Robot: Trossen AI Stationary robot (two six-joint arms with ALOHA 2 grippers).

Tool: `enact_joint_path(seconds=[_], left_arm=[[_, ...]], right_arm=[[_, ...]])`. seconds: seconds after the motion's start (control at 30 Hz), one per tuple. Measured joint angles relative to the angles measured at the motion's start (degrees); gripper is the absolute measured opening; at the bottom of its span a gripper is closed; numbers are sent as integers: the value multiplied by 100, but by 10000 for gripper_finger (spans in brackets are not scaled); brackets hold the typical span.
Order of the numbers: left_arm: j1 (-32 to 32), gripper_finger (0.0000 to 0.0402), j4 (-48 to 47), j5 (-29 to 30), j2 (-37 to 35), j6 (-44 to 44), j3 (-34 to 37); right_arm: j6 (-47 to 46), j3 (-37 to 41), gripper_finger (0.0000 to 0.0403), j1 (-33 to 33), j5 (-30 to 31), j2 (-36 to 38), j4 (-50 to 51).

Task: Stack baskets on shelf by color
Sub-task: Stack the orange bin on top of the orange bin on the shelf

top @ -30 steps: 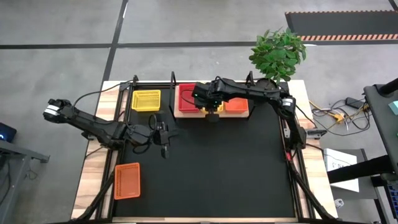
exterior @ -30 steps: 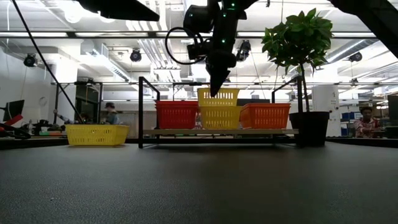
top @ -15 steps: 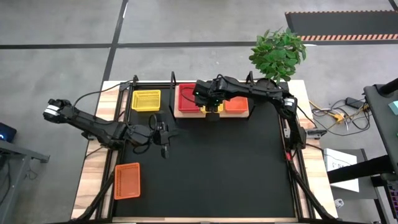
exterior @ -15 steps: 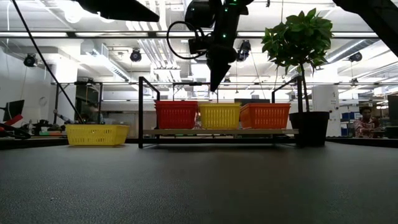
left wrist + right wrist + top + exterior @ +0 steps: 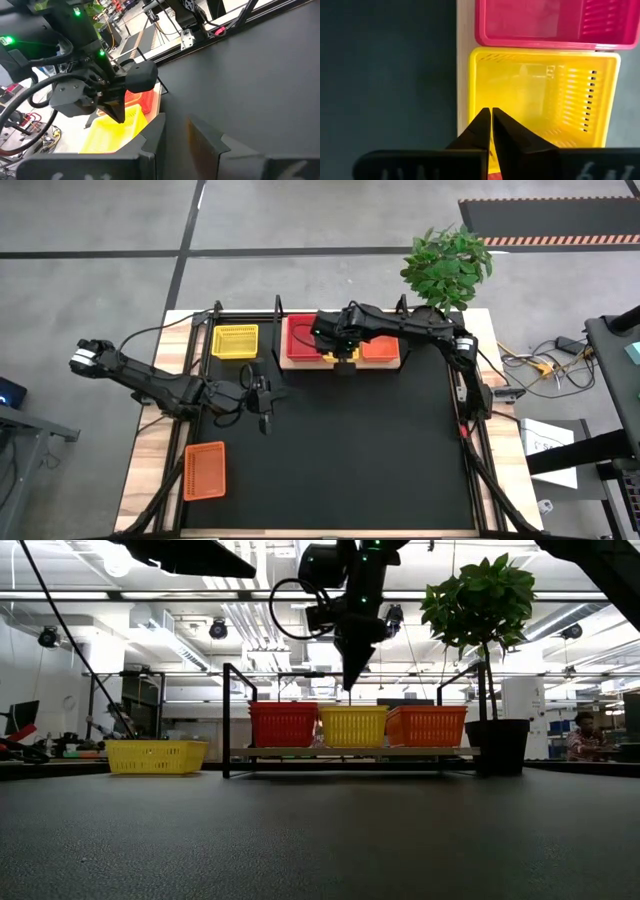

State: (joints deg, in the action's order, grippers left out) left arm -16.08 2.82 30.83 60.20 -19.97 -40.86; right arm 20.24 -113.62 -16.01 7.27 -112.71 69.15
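Baskets on the shelf [image 5: 350, 752]: three in a row, pink-red basket [image 5: 284, 724], yellow basket [image 5: 353, 725], orange basket [image 5: 426, 725], sides touching or nearly so; from your high view the pink-red sits at the shelf's left end, orange at the right, yellow between them; right pincer [image 5: 349, 680] hangs just above the yellow one, tips pressed together, pinching nothing; right wrist view shows its fingers [image 5: 482, 131] meeting over that basket's near rim; a second yellow basket [image 5: 235, 340] rests on the counter [image 5: 350, 440] just left of the shelf, apart from it; another orange basket [image 5: 204, 470] lies at the counter's front-left corner, well apart from the rest; left pincer [image 5: 264, 402] hovers over bare counter left of centre, empty; you see a narrow gap between its fingers [image 5: 202, 145] in the left wrist view; potted plant [image 5: 446, 265] stands at the shelf's right end; a person [image 5: 583, 738] shows far back in the room.
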Motion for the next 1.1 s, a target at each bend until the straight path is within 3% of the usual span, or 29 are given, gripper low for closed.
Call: enact_joint_path(seconds=[0.3,0.6,0.87,1.1], left_arm=[[0,58,-13,2,0,218,1],[-6,58,-62,4,0,1219,2],[-17,58,-25,32,259,2137,32],[-17,58,-20,313,750,2868,-296]], right_arm=[[-69,14,9,234,-25,117,542],[-325,592,8,887,-282,781,501],[-835,2240,8,1586,-324,1886,-962],[-948,4140,8,2190,-323,3020,-3464]])
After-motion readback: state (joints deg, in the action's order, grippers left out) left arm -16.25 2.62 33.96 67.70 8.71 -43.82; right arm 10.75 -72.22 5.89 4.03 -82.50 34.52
